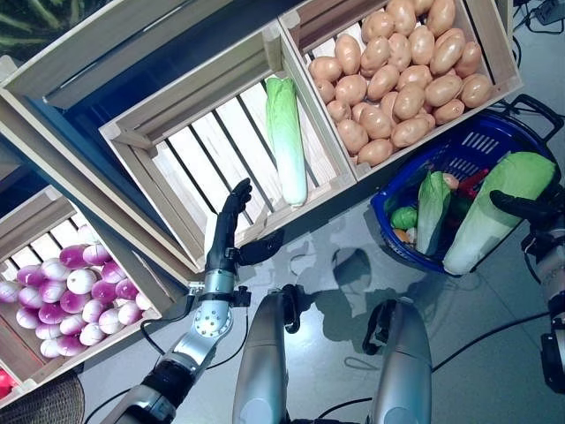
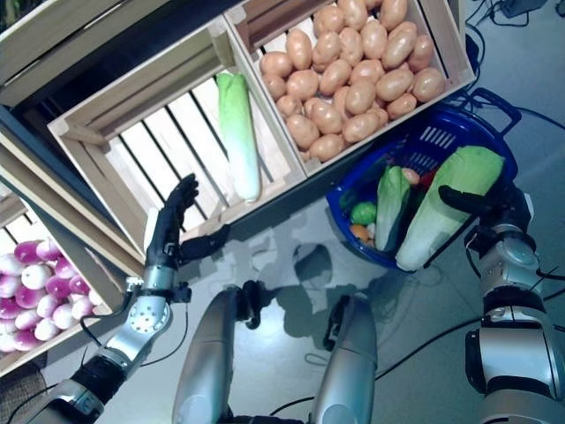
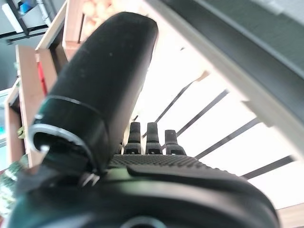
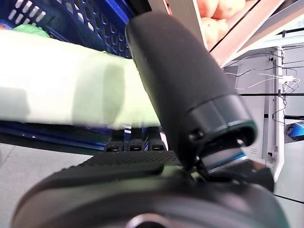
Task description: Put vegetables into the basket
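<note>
A long green-and-white cabbage (image 1: 496, 210) leans on the near rim of the blue basket (image 1: 472, 146), its leafy end up. My right hand (image 1: 532, 208) is opening around it, thumb (image 4: 175, 80) across the cabbage (image 4: 66, 90) and fingers under it. Inside the basket lie another cabbage (image 1: 431, 208), a green pepper (image 1: 404, 217) and something red (image 1: 472, 182). A third cabbage (image 1: 287, 137) lies in the slatted middle crate (image 1: 203, 150). My left hand (image 1: 231, 221) is open at that crate's front edge, fingers straight, holding nothing, a short way left of the cabbage.
A crate of potatoes (image 1: 397, 75) stands right of the middle crate, just behind the basket. A crate of purple-and-white turnips (image 1: 71, 296) sits at the lower left. The basket's black handle (image 1: 538, 110) sticks out at its far side.
</note>
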